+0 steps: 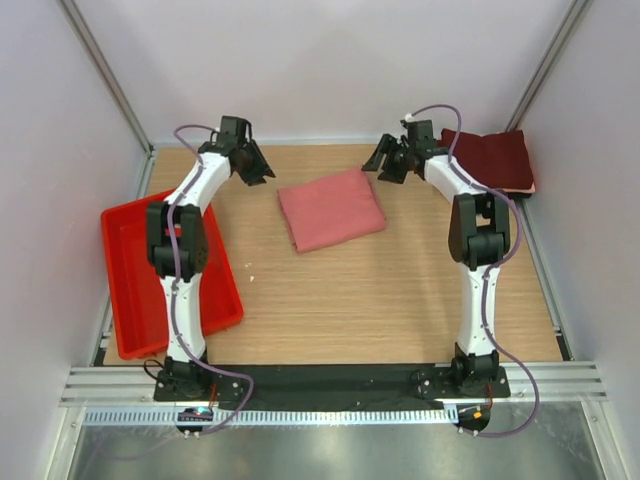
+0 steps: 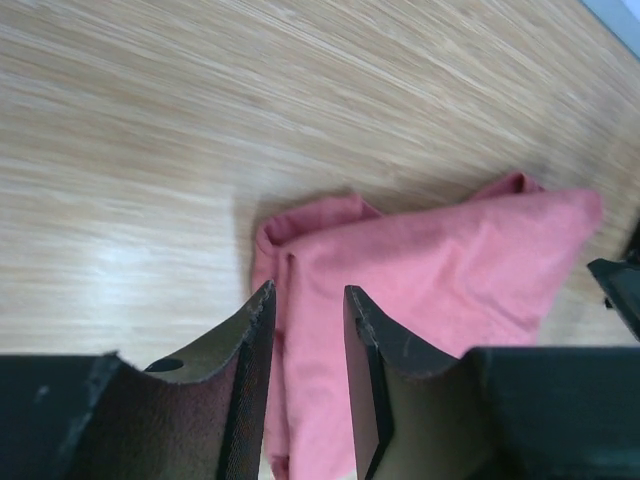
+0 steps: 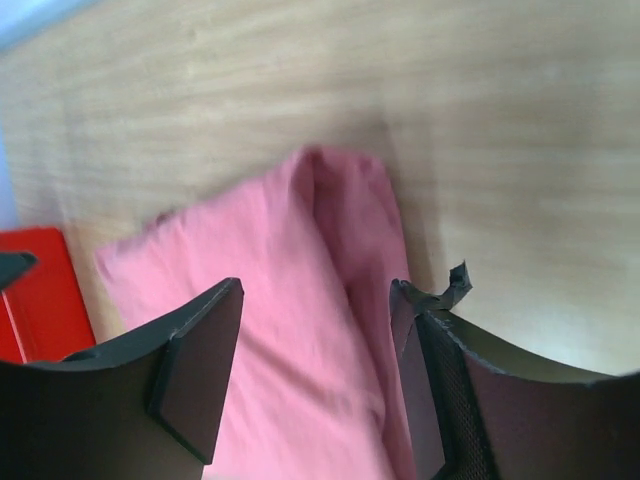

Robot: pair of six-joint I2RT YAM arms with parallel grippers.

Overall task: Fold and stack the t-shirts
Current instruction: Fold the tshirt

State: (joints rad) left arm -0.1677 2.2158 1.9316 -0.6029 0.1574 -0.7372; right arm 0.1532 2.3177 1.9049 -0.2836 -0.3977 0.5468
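Note:
A salmon-pink t-shirt [image 1: 331,208] lies folded into a rough rectangle at the middle back of the wooden table. Dark maroon t-shirts [image 1: 490,158] sit as a folded stack in the back right corner, with a thin pale edge under them. My left gripper [image 1: 260,172] hovers just off the pink shirt's left side, open and empty. In the left wrist view the gripper [image 2: 306,302] stands over the shirt's [image 2: 450,265] edge. My right gripper [image 1: 382,163] hangs by the shirt's far right corner. It [image 3: 318,295] is open too, with the pink cloth [image 3: 290,250] below it and untouched.
A red plastic tray [image 1: 125,262] stands on the left of the table beside the left arm; its corner [image 3: 35,295] shows in the right wrist view. White walls close in the table on three sides. Bare wood [image 1: 380,300] lies in front of the pink shirt.

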